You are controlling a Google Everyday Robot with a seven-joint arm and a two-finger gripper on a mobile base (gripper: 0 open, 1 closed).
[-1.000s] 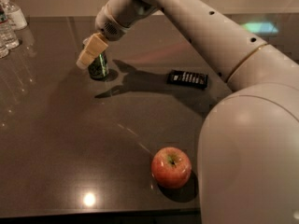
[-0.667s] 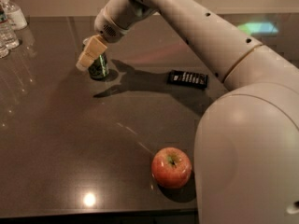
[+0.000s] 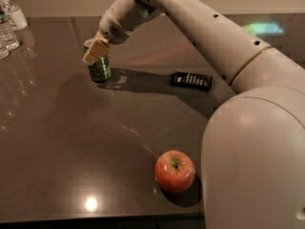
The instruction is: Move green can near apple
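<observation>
The green can (image 3: 100,69) stands upright on the dark table at the far left. My gripper (image 3: 95,51) is at the can's top, on its left and front side, with its tan tips overlapping the silver rim. The can's top is partly hidden by the gripper. The red-orange apple (image 3: 175,171) sits near the table's front edge, well to the right of and nearer than the can, apart from it.
A flat black snack bar lies right of the can, between it and my arm. Clear plastic bottles (image 3: 9,25) stand at the far left corner. My large pale arm (image 3: 252,142) fills the right side. The table's front edge (image 3: 95,218) runs just below the apple.
The gripper and the can stay in almost the same place. The arm has only shifted very slightly. The apple has not moved.
</observation>
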